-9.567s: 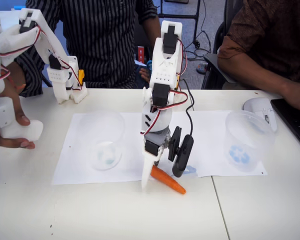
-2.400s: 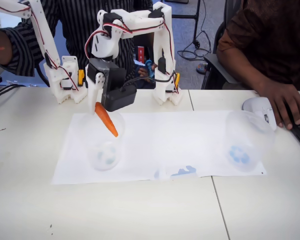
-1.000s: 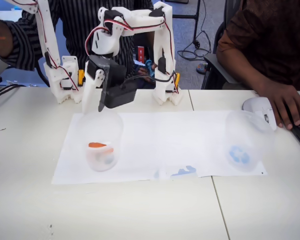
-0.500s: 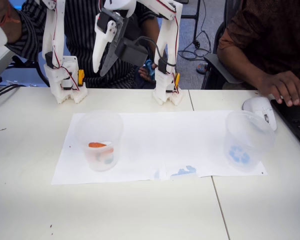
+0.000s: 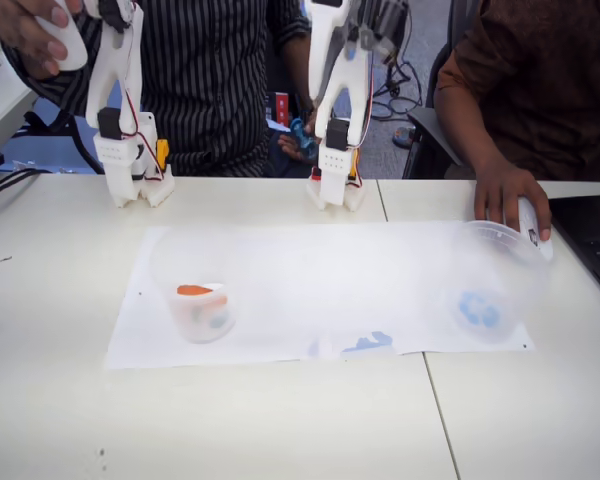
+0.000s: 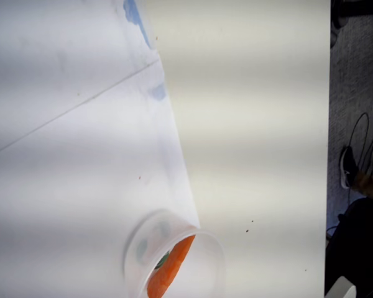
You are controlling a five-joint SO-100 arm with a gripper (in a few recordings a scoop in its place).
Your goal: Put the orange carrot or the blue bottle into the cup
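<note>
One orange carrot (image 5: 193, 290) inside the cup (image 5: 198, 285)

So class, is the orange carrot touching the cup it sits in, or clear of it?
Touching. In the wrist view the orange carrot lies inside the cup, leaning against its wall; the fixed view shows it resting low inside the cup.

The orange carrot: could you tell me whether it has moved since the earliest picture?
Yes: from the table near the paper's front edge into the cup on the paper's left; the orange carrot lies inside.
</note>
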